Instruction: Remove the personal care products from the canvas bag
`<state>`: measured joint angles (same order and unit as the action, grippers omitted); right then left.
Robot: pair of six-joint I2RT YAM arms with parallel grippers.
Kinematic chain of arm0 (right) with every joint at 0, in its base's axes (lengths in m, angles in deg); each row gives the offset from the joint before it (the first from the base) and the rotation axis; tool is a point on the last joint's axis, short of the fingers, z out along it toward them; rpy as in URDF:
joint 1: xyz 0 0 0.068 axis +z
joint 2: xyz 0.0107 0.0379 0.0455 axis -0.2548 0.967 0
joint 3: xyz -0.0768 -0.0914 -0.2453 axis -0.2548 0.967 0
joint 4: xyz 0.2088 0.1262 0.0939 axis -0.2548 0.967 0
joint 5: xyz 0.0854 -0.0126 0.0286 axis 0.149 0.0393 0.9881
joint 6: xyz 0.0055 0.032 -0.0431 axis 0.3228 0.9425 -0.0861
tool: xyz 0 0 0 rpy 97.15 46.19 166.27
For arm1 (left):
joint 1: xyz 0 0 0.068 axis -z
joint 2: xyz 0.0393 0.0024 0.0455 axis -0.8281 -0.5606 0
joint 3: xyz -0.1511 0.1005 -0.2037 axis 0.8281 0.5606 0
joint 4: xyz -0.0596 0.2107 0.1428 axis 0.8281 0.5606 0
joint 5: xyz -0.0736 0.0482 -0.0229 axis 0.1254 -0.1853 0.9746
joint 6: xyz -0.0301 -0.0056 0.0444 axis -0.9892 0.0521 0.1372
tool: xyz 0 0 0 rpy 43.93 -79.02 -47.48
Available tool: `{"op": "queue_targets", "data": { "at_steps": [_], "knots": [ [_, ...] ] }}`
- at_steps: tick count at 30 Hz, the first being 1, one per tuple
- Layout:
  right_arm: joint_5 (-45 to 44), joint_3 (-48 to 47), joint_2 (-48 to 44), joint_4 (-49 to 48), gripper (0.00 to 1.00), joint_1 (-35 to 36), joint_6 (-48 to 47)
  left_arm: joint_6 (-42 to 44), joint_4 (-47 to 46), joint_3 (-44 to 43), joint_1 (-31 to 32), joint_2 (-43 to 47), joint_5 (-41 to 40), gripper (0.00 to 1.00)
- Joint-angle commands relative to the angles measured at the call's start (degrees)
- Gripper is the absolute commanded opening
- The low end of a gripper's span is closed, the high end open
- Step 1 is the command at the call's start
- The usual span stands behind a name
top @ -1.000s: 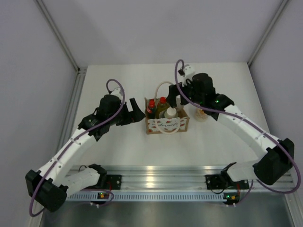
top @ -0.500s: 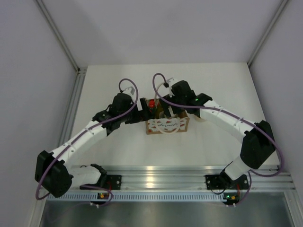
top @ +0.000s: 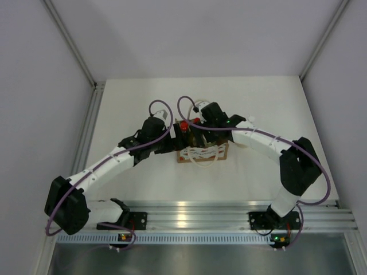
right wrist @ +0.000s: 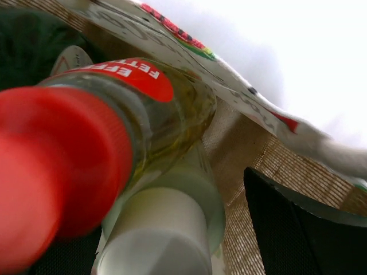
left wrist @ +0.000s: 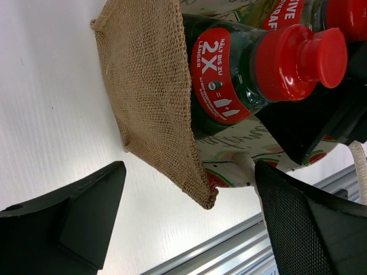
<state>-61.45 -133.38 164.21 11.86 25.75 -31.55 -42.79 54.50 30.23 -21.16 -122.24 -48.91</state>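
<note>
The canvas bag (top: 206,153) stands mid-table with both arms bent over it. In the left wrist view its burlap side (left wrist: 149,86) and near corner lie between the wide-apart fingers of my left gripper (left wrist: 195,217), which is open and touches nothing. A dark green bottle with a red cap (left wrist: 229,86) leans out of the bag. My right gripper (right wrist: 172,252) is inside the bag mouth and open. It straddles the pale green bottle with a white cap (right wrist: 172,223), and its right finger (right wrist: 304,229) is apart from the bottle. The yellow bottle with a red cap (right wrist: 166,109) lies against the pale green one.
An aluminium rail (top: 229,209) runs along the near table edge, also seen in the left wrist view (left wrist: 229,246). Grey walls close in the white table (top: 132,103) on three sides. A cream loop handle (top: 200,156) hangs over the bag's patterned front.
Both arms have swung inward to the bag. The left gripper moved right to the bag's left side. The right gripper came over and down among the bottles, its jaws narrowing a little.
</note>
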Motion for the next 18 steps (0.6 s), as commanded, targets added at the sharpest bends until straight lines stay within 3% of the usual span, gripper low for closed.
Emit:
{"op": "queue_targets", "data": {
  "at_steps": [1,7,10,11,18],
  "knots": [
    [-2.65,-0.75,2.18,0.8,0.9,0.88,-0.45,-0.68,-3.62,1.01,0.41,1.52,-1.16,0.98],
    [-2.65,-0.93,5.18,0.71,0.86,1.06,-0.54,-0.95,-3.45,1.72,0.5,3.45,-1.25,0.98],
    [-2.74,-0.93,5.27,0.63,0.68,1.24,-0.54,-0.95,-3.45,1.98,0.59,4.07,-1.16,0.98],
    [-2.66,-0.93,4.66,0.62,0.56,1.24,-0.62,-0.95,-3.45,2.07,0.59,4.16,-1.25,0.98],
    [-1.95,-1.45,1.4,0.54,0.19,1.24,-1.5,-1.04,-3.53,2.25,0.59,4.25,-1.07,0.98]
  ]
}}
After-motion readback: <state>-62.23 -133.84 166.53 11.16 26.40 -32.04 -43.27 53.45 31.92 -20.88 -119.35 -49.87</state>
